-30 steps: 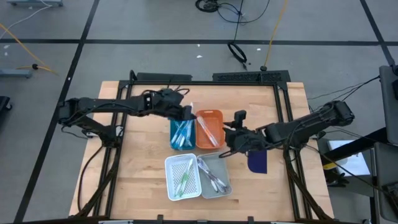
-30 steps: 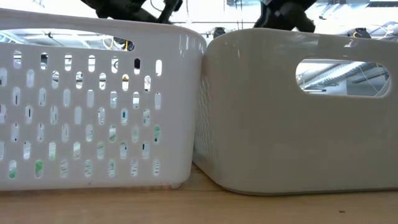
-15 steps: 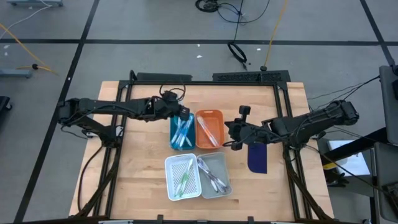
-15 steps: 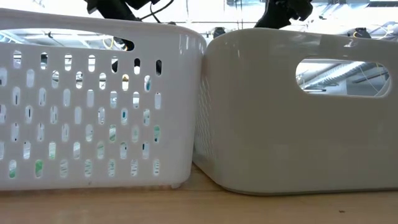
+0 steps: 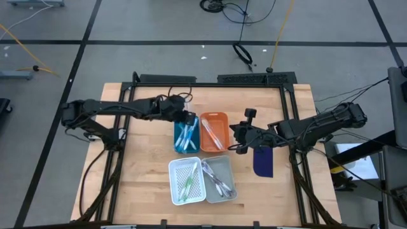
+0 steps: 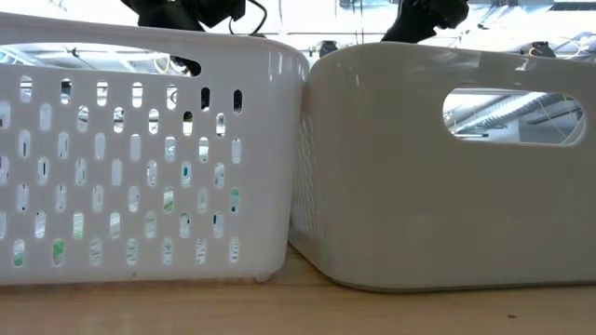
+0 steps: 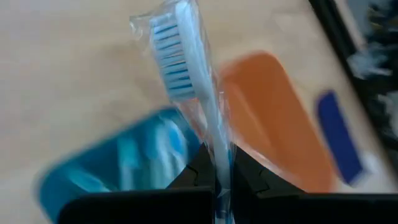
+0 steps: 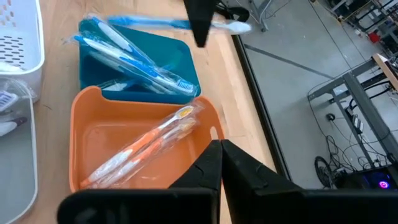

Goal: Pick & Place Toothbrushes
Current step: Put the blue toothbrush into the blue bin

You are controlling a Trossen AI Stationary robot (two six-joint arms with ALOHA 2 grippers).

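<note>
My left gripper [image 5: 185, 117] hovers over the far end of the blue tray [image 5: 186, 136], shut on a light blue toothbrush [image 7: 186, 68] in a clear wrapper. The blue tray holds several blue toothbrushes [image 8: 134, 59]. An orange toothbrush [image 8: 146, 149] lies in the orange tray [image 5: 213, 132]. My right gripper [image 8: 221, 158] is shut with nothing in it and hangs just right of the orange tray [image 8: 93, 134]. Green toothbrushes lie in the white perforated tray [image 5: 187, 181], grey ones in the grey tray [image 5: 220, 179]. My left gripper pinches the wrapped toothbrush's handle [image 7: 219, 168] between its two fingers, slanting down from the table's left side. The bristled head [image 7: 173, 55] sticks out beyond the fingertips. The right wrist view shows the toothbrush [image 8: 155, 23] lifted clear above the blue tray's far end.
A dark blue oblong pad [image 5: 262, 162] lies on the wood right of the trays, under my right arm. In the low view the white tray [image 6: 140, 158] and the grey tray [image 6: 447, 167] fill the picture. Bare wood lies at the table's left and near sides.
My left gripper has turned and tipped over the blue tray's far end, sinking a little, and the toothbrush has swung round with it. My right gripper has stayed beside the orange tray and turned a little.
</note>
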